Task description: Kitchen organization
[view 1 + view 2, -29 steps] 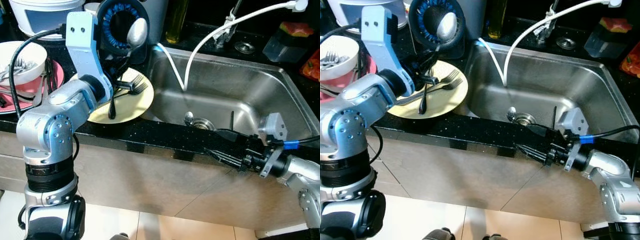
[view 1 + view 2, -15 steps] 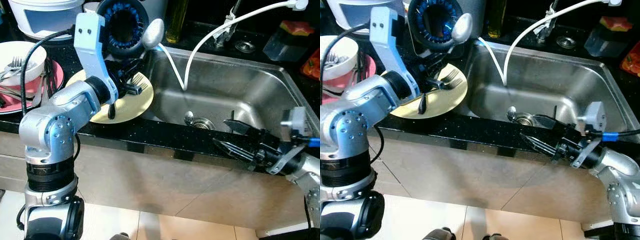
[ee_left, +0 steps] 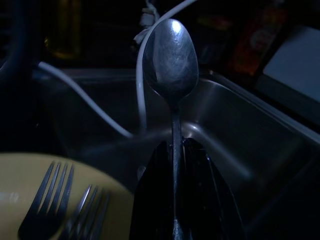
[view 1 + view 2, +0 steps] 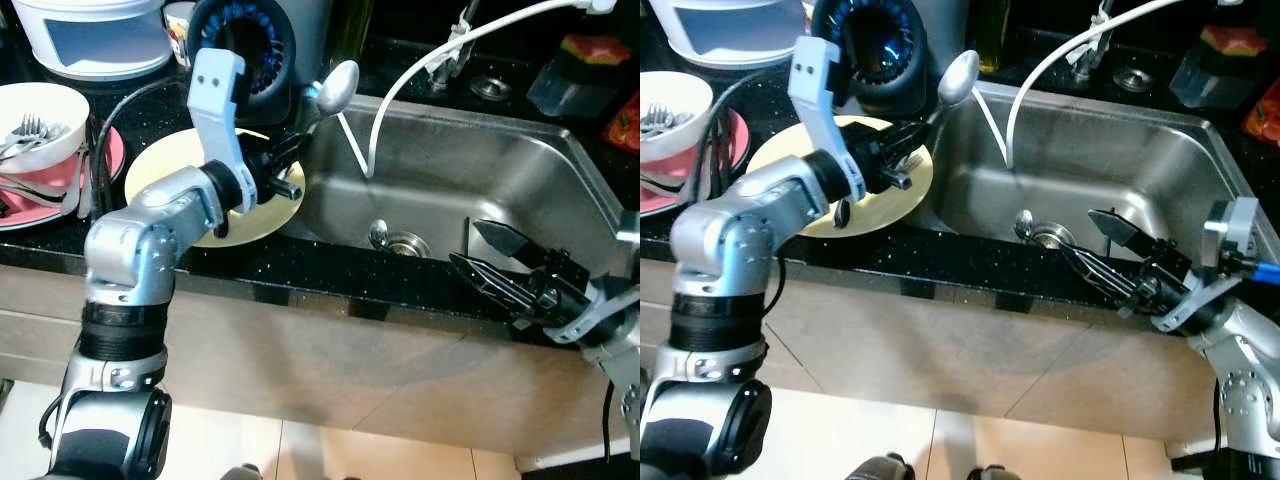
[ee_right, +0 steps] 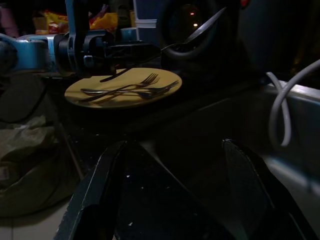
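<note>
Left gripper (image 3: pixel 175 200) is clamped on the handle of a metal spoon (image 4: pixel 336 88), whose bowl tilts up over the far-left corner of the steel sink (image 4: pixel 520 190). Right gripper (image 4: pixel 490 265) hangs spread wide and empty above the sink's front rim on the black tabletop (image 4: pixel 300 265). Beside the sink, a yellow plate (image 4: pixel 780 150) carries forks (image 5: pixel 130 89).
</note>
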Robot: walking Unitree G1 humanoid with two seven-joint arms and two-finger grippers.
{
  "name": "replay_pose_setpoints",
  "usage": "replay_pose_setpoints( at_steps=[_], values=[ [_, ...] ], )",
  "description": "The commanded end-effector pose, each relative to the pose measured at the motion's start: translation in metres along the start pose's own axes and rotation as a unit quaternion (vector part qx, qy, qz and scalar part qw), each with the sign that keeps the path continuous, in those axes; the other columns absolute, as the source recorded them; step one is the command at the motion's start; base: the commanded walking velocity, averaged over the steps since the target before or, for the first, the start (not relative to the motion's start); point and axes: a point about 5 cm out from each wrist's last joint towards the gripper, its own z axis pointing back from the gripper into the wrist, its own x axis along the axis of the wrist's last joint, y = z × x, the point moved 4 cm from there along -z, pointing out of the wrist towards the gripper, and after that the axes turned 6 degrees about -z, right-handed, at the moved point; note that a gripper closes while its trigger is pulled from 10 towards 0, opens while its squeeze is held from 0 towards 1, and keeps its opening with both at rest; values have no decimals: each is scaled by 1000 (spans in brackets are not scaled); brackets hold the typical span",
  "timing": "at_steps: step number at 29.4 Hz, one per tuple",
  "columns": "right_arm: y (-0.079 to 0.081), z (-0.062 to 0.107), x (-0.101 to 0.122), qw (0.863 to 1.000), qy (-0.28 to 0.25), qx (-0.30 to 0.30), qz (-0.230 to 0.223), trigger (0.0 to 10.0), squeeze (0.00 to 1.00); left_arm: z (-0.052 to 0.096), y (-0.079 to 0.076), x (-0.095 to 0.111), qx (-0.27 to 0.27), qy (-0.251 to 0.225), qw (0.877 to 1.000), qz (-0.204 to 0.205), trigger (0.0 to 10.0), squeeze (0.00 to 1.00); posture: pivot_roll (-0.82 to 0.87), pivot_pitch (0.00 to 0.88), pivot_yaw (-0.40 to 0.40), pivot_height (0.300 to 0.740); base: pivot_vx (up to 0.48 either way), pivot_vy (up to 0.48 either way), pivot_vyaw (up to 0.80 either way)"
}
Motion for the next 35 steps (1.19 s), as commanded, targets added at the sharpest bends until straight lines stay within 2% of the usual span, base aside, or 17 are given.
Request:
replay_pose_setpoints(
  at_steps=[1, 5, 10, 14, 16, 22, 28, 31, 35],
  values=[
    [-7, 6, 6, 999, -6, -32, 9, 10000, 0, -19, -12, 6, -49, -18, 998, -44, 10000, 0, 27, 106, -49, 740, 0, 0, 0],
    [-13, 12, 8, 998, -7, -69, 5, 10000, 0, -34, -25, 12, -98, -44, 993, -51, 10000, 0, 5, 103, -42, 740, 0, 0, 0],
    [-13, 17, 9, 997, -5, -81, 2, 10000, 0, -42, -36, 15, -138, -57, 987, -59, 10000, 0, -13, 104, -34, 740, 0, 0, 0],
    [-11, 20, 10, 996, -1, -90, 6, 10000, 0, -49, -40, 13, -154, -51, 984, -69, 10000, 0, -20, 108, -27, 740, 0, 0, -384],
    [-8, 22, 9, 996, 5, -94, 6, 10000, 0, -57, -41, 7, -161, -33, 983, -82, 10000, 0, -29, 122, -20, 740, 0, 0, -784],
    [-6, 26, 8, 995, 12, -99, 8, 10000, 0, -65, -37, 1, -161, -11, 982, -99, 10000, 0, -36, 141, -18, 740, 0, 0, -723],
    [4, 27, 9, 996, 26, -89, 9, 10000, 0, -77, -25, -14, -137, 41, 982, -125, 10000, 0, -52, 168, -13, 740, 0, 0, 0],
    [8, 27, 9, 996, 28, -83, 8, 10000, 0, -78, -23, -16, -132, 47, 982, -127, 10000, 0, -57, 174, -12, 740, 0, 0, 0],
    [17, 27, 9, 997, 37, -66, 9, 10000, 0, -79, -13, -23, -108, 68, 983, -133, 10000, 0, -69, 189, -11, 740, 0, 0, 0]
  ],
)
